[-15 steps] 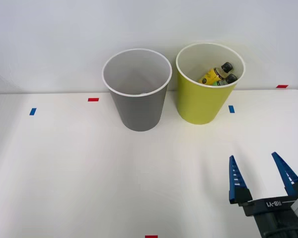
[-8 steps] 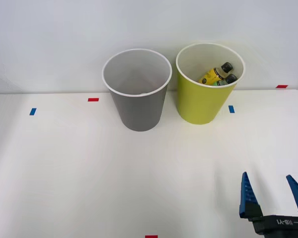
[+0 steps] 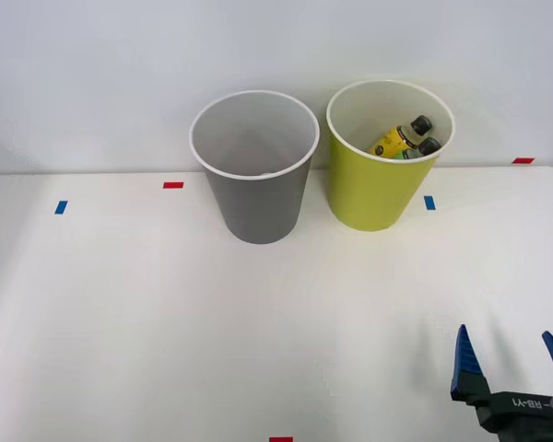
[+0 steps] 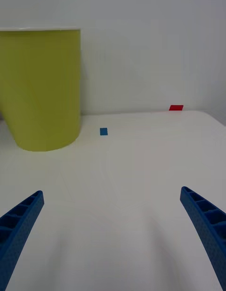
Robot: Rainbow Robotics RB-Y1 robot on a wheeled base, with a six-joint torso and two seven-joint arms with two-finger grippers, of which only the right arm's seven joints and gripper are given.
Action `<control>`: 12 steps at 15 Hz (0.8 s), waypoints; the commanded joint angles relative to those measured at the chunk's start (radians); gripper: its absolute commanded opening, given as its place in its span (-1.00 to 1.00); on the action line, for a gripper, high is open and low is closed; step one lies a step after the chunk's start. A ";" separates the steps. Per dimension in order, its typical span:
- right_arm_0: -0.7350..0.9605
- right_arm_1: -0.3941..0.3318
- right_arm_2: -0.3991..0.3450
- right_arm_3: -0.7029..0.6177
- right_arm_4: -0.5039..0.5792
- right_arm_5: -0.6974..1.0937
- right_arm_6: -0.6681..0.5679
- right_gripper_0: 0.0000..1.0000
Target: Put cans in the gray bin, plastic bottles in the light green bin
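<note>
The gray bin [image 3: 254, 175] stands at the back of the white table, its pale inside showing nothing that I can make out. To its right stands the light green bin [image 3: 385, 161], also seen from the wrist [image 4: 41, 88]. Two plastic bottles [image 3: 404, 138] with black caps, one with a yellow label and one with a green label, lie inside the green one. The can is out of view. My right gripper [image 3: 509, 348] is open and holds nothing, low at the table's near right, well in front of the green bin. Its blue ribbed fingers [image 4: 19, 225] stand wide apart.
Small tape marks dot the table: red [image 3: 172, 185] and blue [image 3: 61, 207] at the left, blue [image 3: 429, 203] and red [image 3: 523, 160] at the right, red [image 3: 280, 439] at the front edge. A white wall rises behind the bins.
My right gripper has drawn back toward the near right corner, away from the bins, staying open. The bins and bottles have not moved.
</note>
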 commanded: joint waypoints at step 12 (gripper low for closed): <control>0.032 0.058 0.003 0.176 0.364 -0.334 -0.315 1.00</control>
